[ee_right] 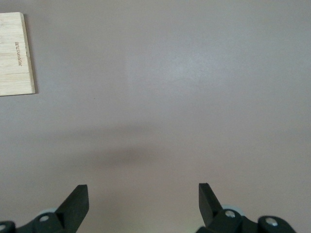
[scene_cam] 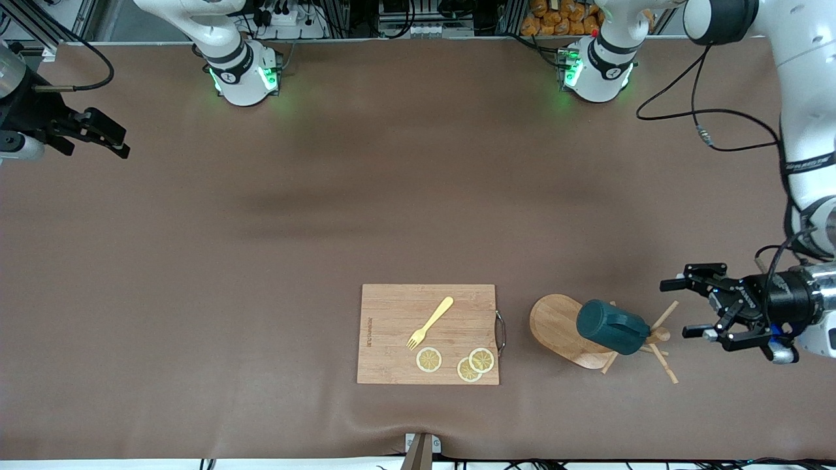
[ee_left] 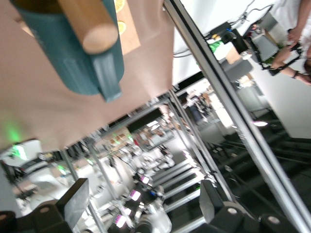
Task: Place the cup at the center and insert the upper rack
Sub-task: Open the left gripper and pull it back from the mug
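The left gripper (scene_cam: 684,308) hangs with its fingers (ee_left: 75,201) spread wide and holding nothing, just beside the upper rack (scene_cam: 563,326) at the left arm's end of the table (scene_cam: 261,261). The rack stands upright with the teal cup (scene_cam: 612,327) hanging on one of its pegs. The right gripper (scene_cam: 98,134) waits over the right arm's end, fingers (ee_right: 77,204) also wide apart and empty. Small lettering runs along the cutting board (scene_cam: 392,326) edge, too small to read; a yellow fork (scene_cam: 430,322) and lemon slices (scene_cam: 475,364) lie on it.
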### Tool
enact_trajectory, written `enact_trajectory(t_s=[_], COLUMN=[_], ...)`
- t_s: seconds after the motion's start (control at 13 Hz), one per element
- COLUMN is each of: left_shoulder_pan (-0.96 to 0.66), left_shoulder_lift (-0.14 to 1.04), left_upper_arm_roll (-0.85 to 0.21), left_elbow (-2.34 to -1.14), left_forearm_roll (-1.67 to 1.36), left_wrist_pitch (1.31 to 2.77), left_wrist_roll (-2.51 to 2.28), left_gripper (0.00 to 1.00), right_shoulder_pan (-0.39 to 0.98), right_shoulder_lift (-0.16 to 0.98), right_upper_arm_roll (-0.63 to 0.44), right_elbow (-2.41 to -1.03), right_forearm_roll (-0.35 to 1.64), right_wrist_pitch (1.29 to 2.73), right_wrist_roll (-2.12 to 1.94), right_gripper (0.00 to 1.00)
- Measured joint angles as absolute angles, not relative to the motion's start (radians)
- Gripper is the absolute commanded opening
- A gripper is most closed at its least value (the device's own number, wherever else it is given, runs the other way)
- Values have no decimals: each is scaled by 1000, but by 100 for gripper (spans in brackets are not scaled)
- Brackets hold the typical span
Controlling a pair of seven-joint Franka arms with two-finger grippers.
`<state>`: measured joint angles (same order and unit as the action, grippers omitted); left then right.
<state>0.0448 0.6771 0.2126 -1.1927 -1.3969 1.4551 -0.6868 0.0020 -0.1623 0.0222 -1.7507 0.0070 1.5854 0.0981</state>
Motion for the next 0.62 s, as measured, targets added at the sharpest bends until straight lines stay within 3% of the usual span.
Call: enact_trajectory(t_s=[0.62], left_shoulder_pan=[-106], left_shoulder_lift=[447], left_upper_arm_roll=[193], left_elbow=[-1190], left_forearm_roll=[-716], left_wrist_pitch=[1451], left_wrist_roll=[-686], left_gripper=[100], right_shoulder_pan=[3], right_shoulder_lift=[-162], right_upper_arm_roll=[22], right_elbow=[-1752], right_forearm_roll=[11], right_wrist_pitch=[1586], right_wrist_roll=[98], right_gripper=[100])
